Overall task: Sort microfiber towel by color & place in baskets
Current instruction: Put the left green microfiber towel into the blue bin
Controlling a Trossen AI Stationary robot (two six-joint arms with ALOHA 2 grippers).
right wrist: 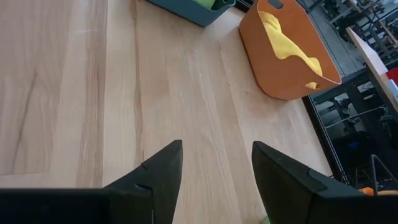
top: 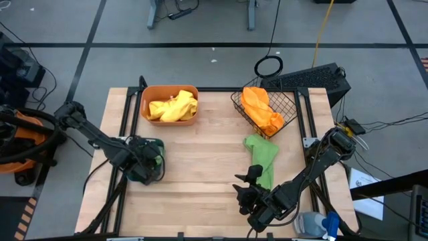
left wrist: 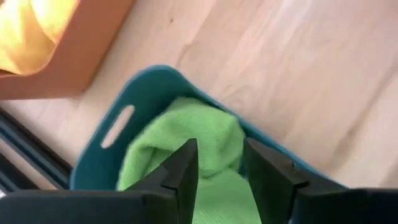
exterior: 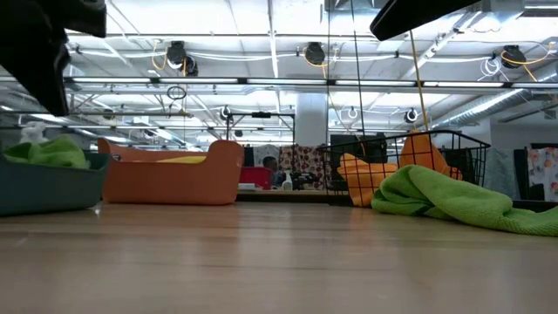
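Observation:
My left gripper (left wrist: 221, 165) hangs open just above a green towel (left wrist: 205, 130) that lies bunched in the teal tub (left wrist: 149, 87) near the table's left edge (top: 160, 144). My right gripper (right wrist: 216, 162) is open over bare wood near the table's front (top: 246, 187), beside the near end of a second green towel (top: 262, 155) lying crumpled on the table. The orange tub (top: 142, 104) holds a yellow towel (top: 174, 107). The wire basket (top: 289, 102) holds an orange towel (top: 261, 110).
A blue-capped spray bottle (top: 314, 224) lies at the table's near right corner, close to the right arm. The orange tub and the wire basket stand along the far edge. Bare wood lies in the table's middle (top: 200, 161).

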